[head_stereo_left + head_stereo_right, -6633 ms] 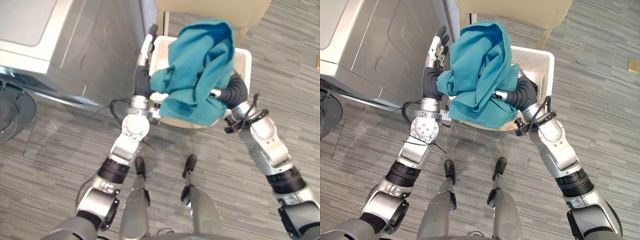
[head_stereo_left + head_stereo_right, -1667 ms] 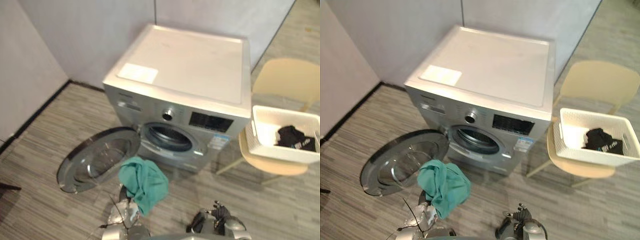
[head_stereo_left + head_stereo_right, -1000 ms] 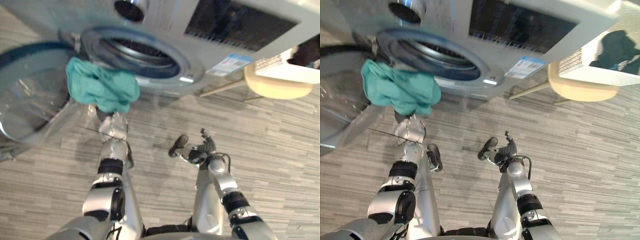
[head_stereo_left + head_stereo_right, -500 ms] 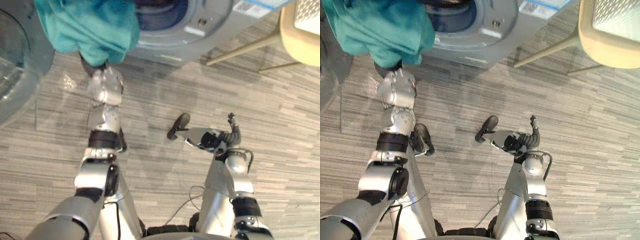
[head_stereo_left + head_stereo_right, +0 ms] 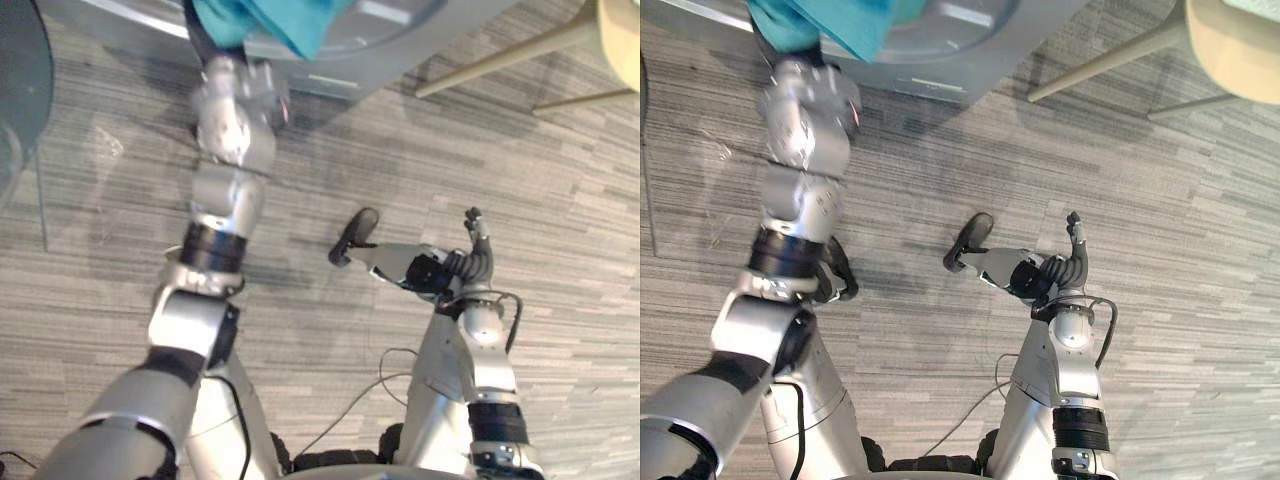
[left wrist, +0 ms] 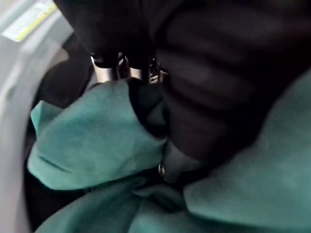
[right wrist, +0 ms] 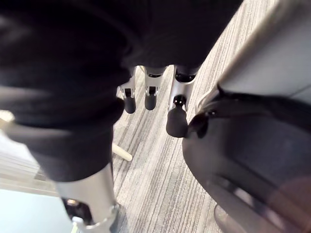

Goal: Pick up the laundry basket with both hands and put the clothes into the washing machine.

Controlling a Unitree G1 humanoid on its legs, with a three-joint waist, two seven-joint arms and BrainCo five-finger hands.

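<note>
A teal cloth (image 5: 268, 18) hangs at the front of the silver washing machine (image 5: 400, 45), up by its round opening. My left arm reaches up to it, and the left hand (image 6: 204, 97) is shut on the teal cloth (image 6: 87, 145), fingers curled into the folds right by the grey rim of the opening (image 6: 17, 111). The dark drum shows behind the cloth. My right hand (image 5: 1065, 265) hangs low over the floor, well away from the machine. Its fingers (image 7: 177, 114) are straight and hold nothing.
The machine's open glass door (image 5: 15, 90) stands at the far left. A beige chair's leg (image 5: 500, 62) and seat (image 5: 1240, 40) are at the upper right. Grey striped floor (image 5: 560, 200) lies between the chair and the machine.
The camera has tilted further down. My left hand has carried the teal cloth up and right to the washer opening. The right hand stays low and open.
</note>
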